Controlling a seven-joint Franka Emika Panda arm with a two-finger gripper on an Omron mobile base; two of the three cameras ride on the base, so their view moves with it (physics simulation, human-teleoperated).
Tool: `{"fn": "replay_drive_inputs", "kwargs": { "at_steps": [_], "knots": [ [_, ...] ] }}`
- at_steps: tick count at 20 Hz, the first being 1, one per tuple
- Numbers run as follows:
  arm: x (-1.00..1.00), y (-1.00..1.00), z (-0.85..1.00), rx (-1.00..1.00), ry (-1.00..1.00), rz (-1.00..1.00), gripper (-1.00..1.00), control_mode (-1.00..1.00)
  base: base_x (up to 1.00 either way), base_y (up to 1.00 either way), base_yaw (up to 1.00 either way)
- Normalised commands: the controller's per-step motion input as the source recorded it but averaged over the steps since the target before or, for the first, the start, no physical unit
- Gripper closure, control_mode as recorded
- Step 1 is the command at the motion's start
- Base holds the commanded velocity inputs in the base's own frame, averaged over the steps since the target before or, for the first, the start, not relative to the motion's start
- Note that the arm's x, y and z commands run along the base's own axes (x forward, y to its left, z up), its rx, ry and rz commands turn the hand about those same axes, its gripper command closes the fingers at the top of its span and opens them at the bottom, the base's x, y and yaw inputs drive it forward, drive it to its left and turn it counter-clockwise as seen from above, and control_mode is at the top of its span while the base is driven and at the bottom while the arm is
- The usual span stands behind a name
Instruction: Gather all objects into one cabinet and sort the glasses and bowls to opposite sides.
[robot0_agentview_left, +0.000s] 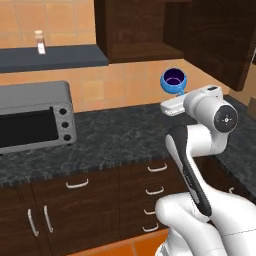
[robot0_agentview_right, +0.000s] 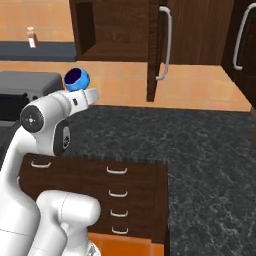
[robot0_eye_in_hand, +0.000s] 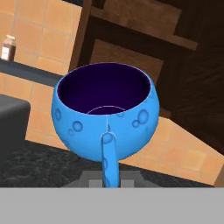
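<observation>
A bright-blue bowl (robot0_agentview_left: 173, 80) (robot0_agentview_right: 77, 78) with a dark navy inside hangs tilted in the air above the dark counter. My gripper (robot0_agentview_left: 175, 93) (robot0_agentview_right: 83, 89) (robot0_eye_in_hand: 109, 177) is shut on the thin blue handle at its side, just below the rim. In the hand view the bowl (robot0_eye_in_hand: 105, 118) sits close in front, its handle running down between my fingers. Beyond and above it is the dark brown cabinet (robot0_agentview_left: 135, 30) (robot0_agentview_right: 115, 30). Its tall door (robot0_agentview_right: 154, 50) with the curved silvery handle (robot0_agentview_right: 167, 45) stands swung open, and its inside looks dark and bare.
A silver toaster oven (robot0_agentview_left: 35, 117) stands at the left on the speckled dark counter (robot0_agentview_left: 125, 135) (robot0_agentview_right: 200, 145). Drawer units (robot0_agentview_left: 155, 190) (robot0_agentview_right: 117, 192) run under the counter. A small bottle (robot0_agentview_left: 40, 41) (robot0_agentview_right: 31, 36) sits on a dark shelf. Another cabinet door (robot0_agentview_right: 240, 40) is shut at the right.
</observation>
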Motion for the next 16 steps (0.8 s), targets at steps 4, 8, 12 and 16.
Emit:
{"fn": "replay_drive_inputs", "kwargs": {
  "at_steps": [4, 8, 12, 16],
  "knots": [
    [0.00, 0.00, 0.00, 0.00, 0.00, 0.00, 1.00, 1.00, -0.70, 0.00, -0.04],
    [0.00, 0.00, 0.00, 0.00, 0.00, 0.00, 1.00, 1.00, -0.75, 0.00, -0.13],
    [0.00, 0.00, 0.00, 0.00, 0.00, 0.00, 1.00, 1.00, -0.65, 0.00, -0.31],
    [0.00, 0.00, 0.00, 0.00, 0.00, 0.00, 1.00, 1.00, -0.49, 0.00, -0.38]
  ]
}}
